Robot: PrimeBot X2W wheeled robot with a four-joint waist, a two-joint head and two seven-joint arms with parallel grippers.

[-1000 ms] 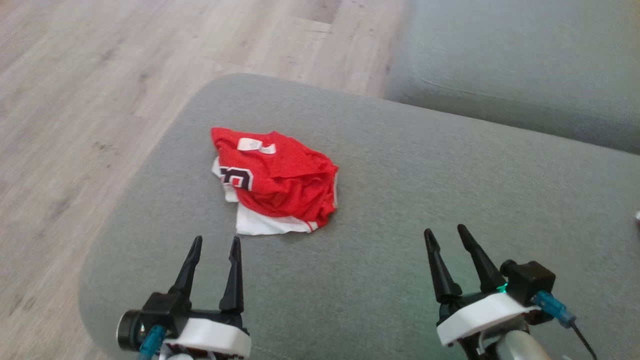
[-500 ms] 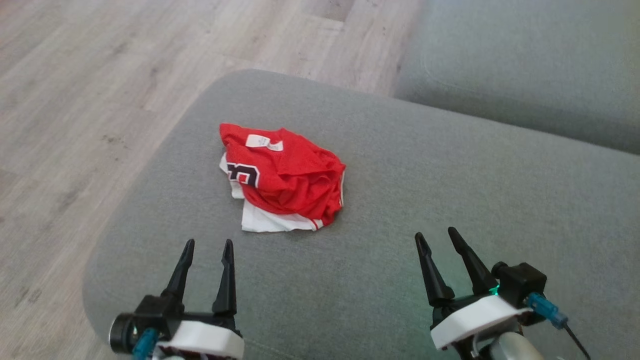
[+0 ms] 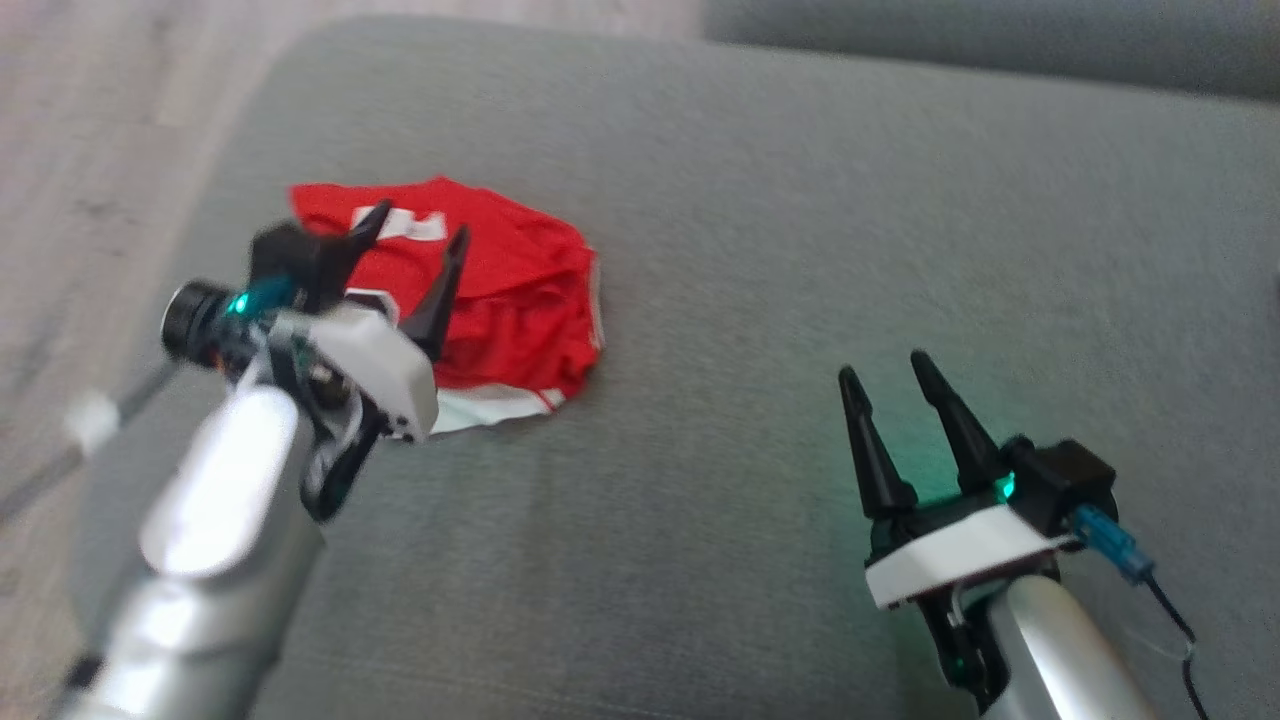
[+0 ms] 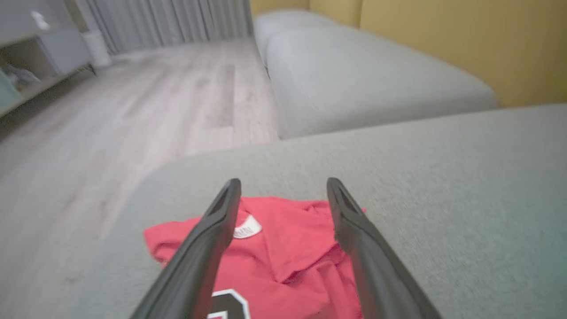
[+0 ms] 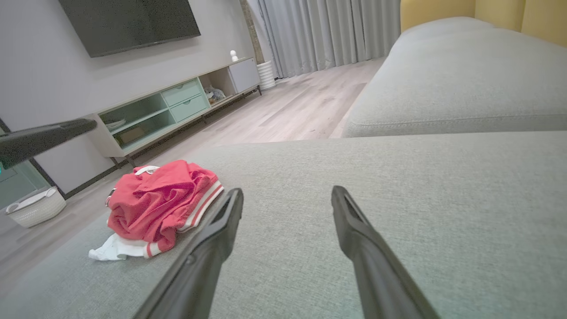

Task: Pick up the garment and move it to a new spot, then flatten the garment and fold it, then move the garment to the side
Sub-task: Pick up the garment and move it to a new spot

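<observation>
One crumpled garment [image 3: 520,290], a soft red jersey bunched into a rounded heap, lies near the curved left corner of a grey sofa cushion [image 3: 800,200] with a fine woven texture. The cloth is wrinkled, edged with white trim that carries thin red stripes, and has one small white neck label and part of one dark numeral outlined in white. There are two grippers, each with two long, black, tapering fingers on a white base and a silver forearm. The left gripper [image 3: 420,225] hangs over the garment with its fingers spread apart and nothing between them; whether the tips touch the cloth cannot be told. The right gripper [image 3: 885,367] is well apart to the right over bare cushion, fingers likewise spread and empty. Beyond lie a second grey cushion [image 4: 354,79] and a pale wood-grain plank floor [image 4: 155,110], with one white woven basket [image 5: 35,206] on it.
</observation>
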